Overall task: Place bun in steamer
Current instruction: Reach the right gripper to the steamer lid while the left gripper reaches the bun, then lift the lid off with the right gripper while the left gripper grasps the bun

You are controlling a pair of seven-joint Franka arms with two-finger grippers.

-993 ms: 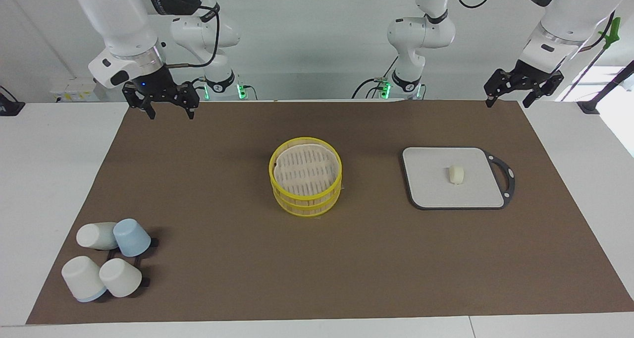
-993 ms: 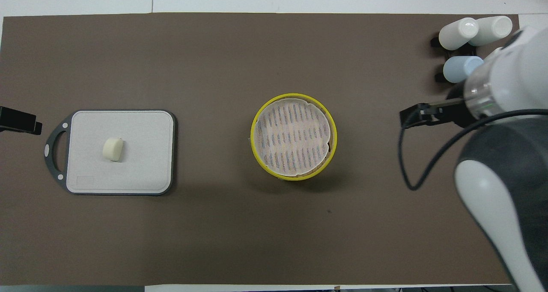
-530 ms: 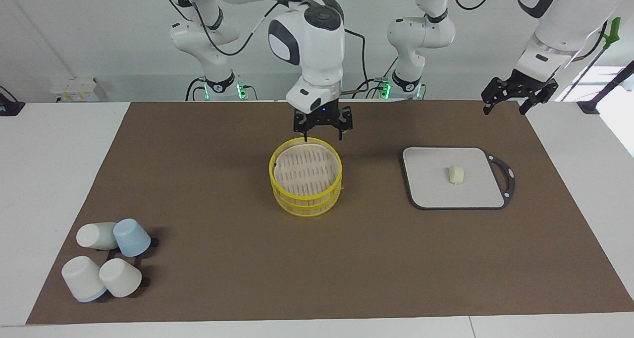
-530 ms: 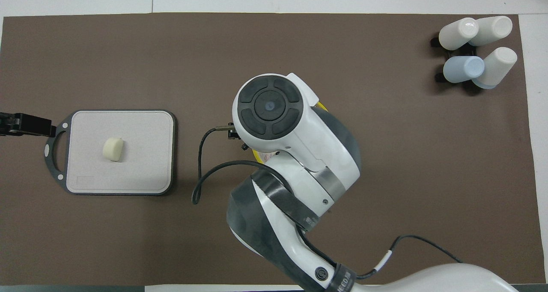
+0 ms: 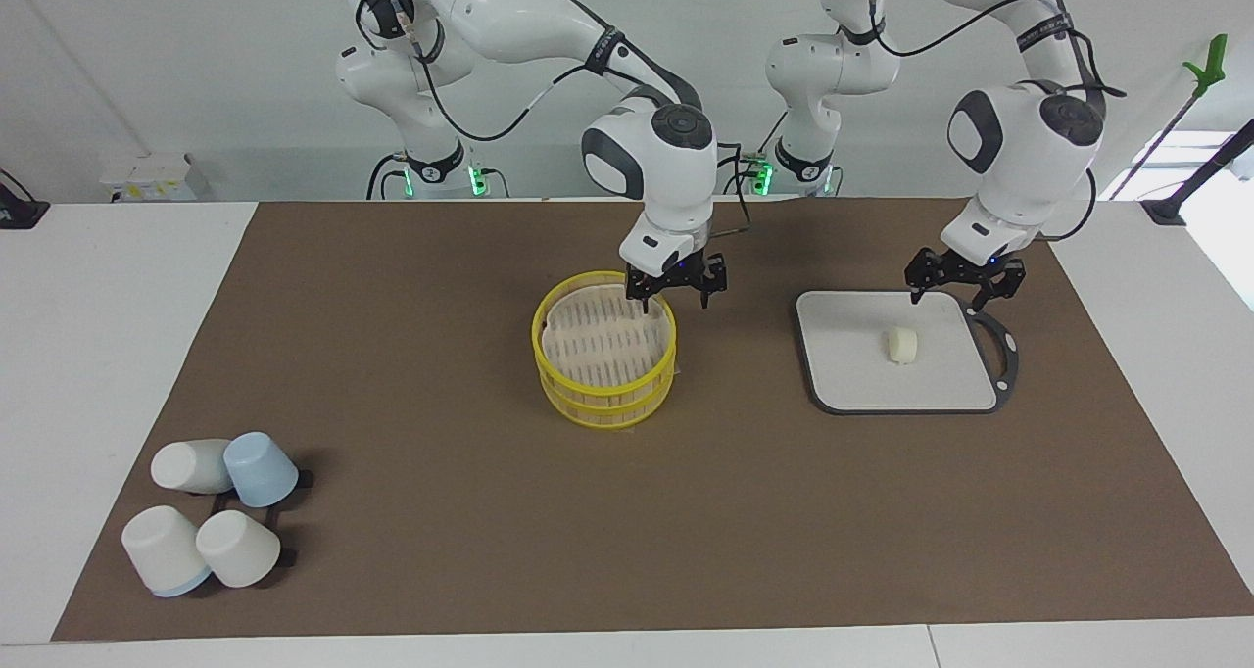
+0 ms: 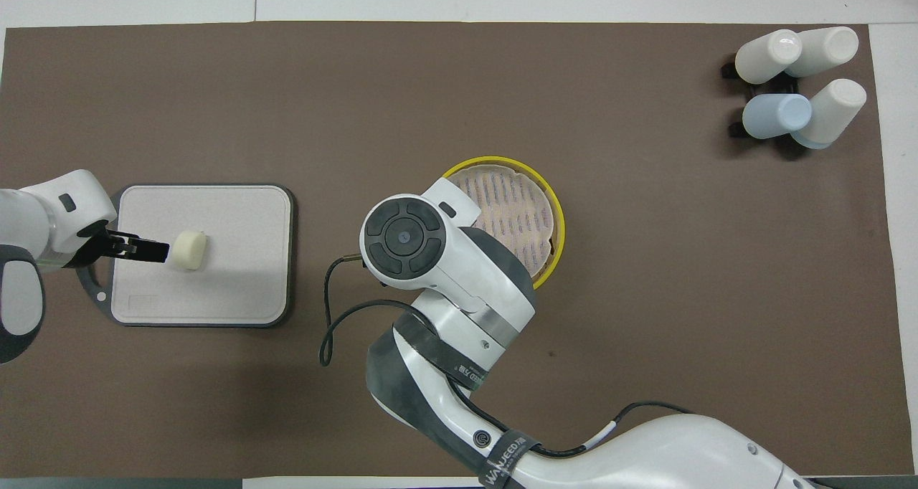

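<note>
The bun (image 5: 902, 345) lies on a grey board (image 5: 852, 379) toward the left arm's end of the table; it also shows in the overhead view (image 6: 190, 250). The yellow-rimmed steamer (image 5: 604, 350) stands mid-table with its top tier holding only a pale perforated liner, and its rim shows in the overhead view (image 6: 557, 220). My left gripper (image 5: 958, 294) is open, raised over the board's handle end, close to the bun but apart from it. My right gripper (image 5: 676, 299) is open, low at the steamer's rim on the side toward the board. In the overhead view its own arm hides it.
Several upturned cups (image 5: 211, 511), white and pale blue, are grouped at the right arm's end of the brown mat, far from the robots. The board (image 6: 237, 288) has a dark handle loop toward the left arm's end.
My right gripper swept from the right arm's end of the table to the steamer and came down at its rim. My left gripper dropped almost straight down to over the board.
</note>
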